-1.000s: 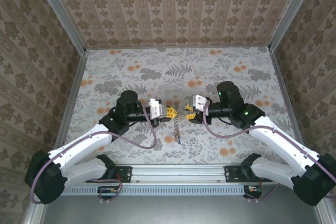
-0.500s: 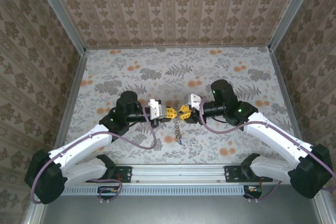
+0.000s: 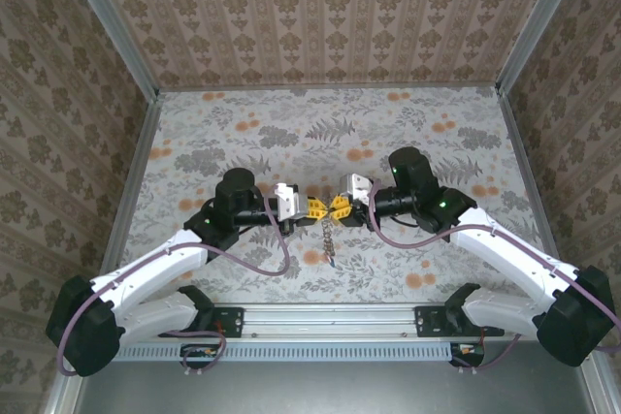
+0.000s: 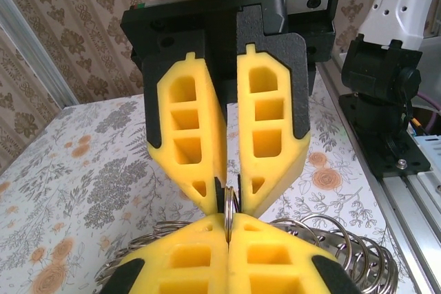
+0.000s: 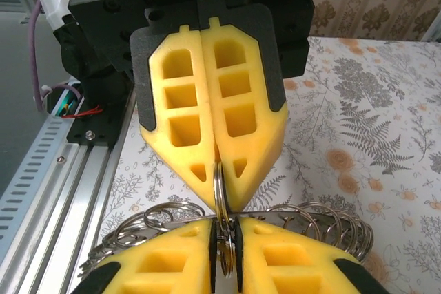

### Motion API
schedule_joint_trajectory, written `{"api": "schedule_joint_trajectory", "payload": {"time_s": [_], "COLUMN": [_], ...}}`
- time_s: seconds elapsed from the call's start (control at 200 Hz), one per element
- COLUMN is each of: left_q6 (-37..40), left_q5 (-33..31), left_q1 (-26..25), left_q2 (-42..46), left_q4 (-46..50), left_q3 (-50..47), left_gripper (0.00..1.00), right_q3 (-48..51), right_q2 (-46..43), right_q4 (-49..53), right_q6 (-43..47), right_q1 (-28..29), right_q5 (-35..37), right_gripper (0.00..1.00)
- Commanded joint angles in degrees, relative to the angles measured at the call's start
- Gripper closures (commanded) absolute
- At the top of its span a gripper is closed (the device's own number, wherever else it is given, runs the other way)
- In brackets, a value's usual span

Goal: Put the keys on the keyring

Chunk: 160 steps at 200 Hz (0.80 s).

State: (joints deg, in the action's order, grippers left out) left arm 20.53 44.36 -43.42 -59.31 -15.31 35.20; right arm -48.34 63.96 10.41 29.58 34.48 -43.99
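Note:
My two grippers meet tip to tip above the middle of the table. The keyring (image 3: 330, 235) is a chain of metal rings that hangs down between them toward the table. My left gripper (image 3: 315, 207) (image 4: 227, 232) is shut on the edge of one upright ring (image 4: 229, 204). My right gripper (image 3: 336, 205) (image 5: 224, 246) faces it, its pads still closing on either side of the same ring (image 5: 219, 187). More rings of the chain (image 5: 324, 215) (image 4: 344, 246) fan out sideways beneath the fingers. The keys are out of view.
The floral table surface (image 3: 291, 133) stretches behind the grippers. Patterned walls enclose it at the back and sides. A metal rail (image 3: 330, 317) with the arm bases runs along the near edge.
My right gripper has moved left, up to the left gripper's tips, and is now closing on the same ring. The left arm and the hanging chain have stayed put.

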Motion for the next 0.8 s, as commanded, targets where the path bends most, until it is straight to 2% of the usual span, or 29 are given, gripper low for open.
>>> {"api": "schedule_joint_trajectory", "payload": {"time_s": [0.0,0.13,0.22,0.33,0.365,0.48,0.795], "left_q6": [-1.28,-1.61,-1.81,-0.01,1.11,2.76,1.84], "left_q5": [1.08,0.46,-0.21,-1.74,-1.73,-2.13,-2.91], "left_q1": [-0.09,-0.08,0.0,0.0,0.0,-0.09,-0.12], "left_q2": [-0.19,-0.11,0.14,0.6,0.47,-0.02,-0.26], "left_q4": [-2.72,-2.84,-1.79,4.29,6.94,11.66,10.59], "left_q3": [-0.04,0.11,0.28,1.61,2.4,3.75,3.63], "left_gripper": [1.0,1.0,1.0,0.82,0.81,0.81,0.82], "right_q3": [-1.83,-1.76,-1.94,-3.52,-4.09,-6.37,-8.13], "right_q2": [0.18,0.26,0.06,-0.07,-0.16,0.53,1.28], "right_q4": [-0.68,-0.4,0.46,5.01,6.71,11.11,12.94], "right_q6": [-0.31,0.09,0.56,3.02,4.44,8.14,9.38], "right_q1": [0.59,0.67,0.68,0.72,1.16,4.06,5.54], "right_q5": [-1.76,-1.57,-0.33,2.85,4.52,11.08,14.85], "right_gripper": [0.88,1.0,1.0,1.0,1.0,1.0,1.0]}}
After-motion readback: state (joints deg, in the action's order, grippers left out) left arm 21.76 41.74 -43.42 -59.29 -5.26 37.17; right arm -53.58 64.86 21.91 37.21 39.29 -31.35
